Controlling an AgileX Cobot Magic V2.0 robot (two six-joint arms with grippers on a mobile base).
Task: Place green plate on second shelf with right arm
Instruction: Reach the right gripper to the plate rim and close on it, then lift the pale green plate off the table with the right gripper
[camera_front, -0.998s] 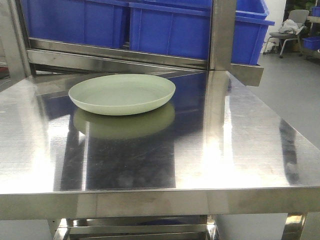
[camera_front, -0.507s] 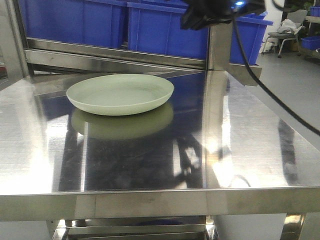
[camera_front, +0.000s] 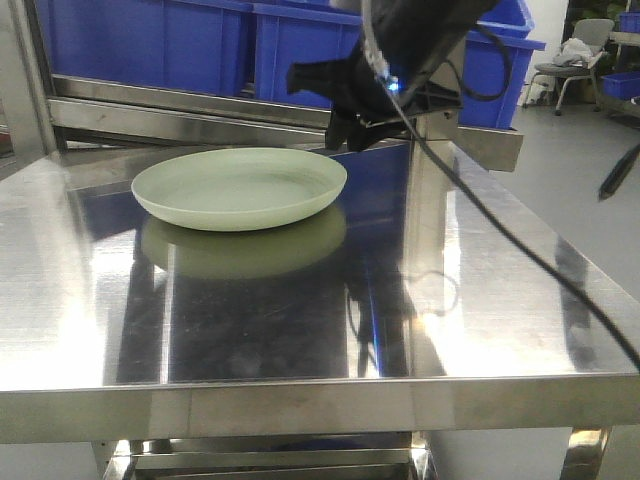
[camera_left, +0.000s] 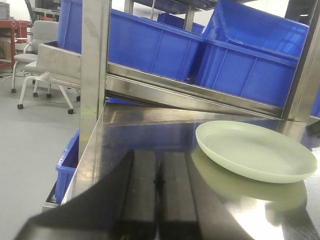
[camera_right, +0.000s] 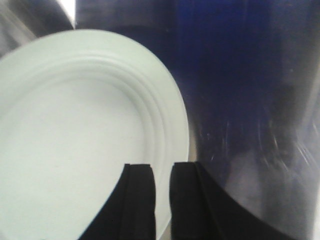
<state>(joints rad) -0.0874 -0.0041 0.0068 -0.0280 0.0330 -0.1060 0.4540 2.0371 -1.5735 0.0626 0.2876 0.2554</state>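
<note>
Green plate (camera_front: 240, 187) sits flat on the bench (camera_front: 300, 330), rim up, and it's round so no real long axis. Right hand (camera_right: 163, 171) hangs over its right rim, fingers slightly apart, gripping nothing as far as I can tell. Left hand (camera_left: 160, 156) is nearly closed.

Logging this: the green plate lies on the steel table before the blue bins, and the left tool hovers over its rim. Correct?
Not quite: it is the right tool that hovers over the rim of the green plate, as the right wrist view shows; the left tool sits apart from it. The plate does lie on the steel table before the blue bins.
</note>
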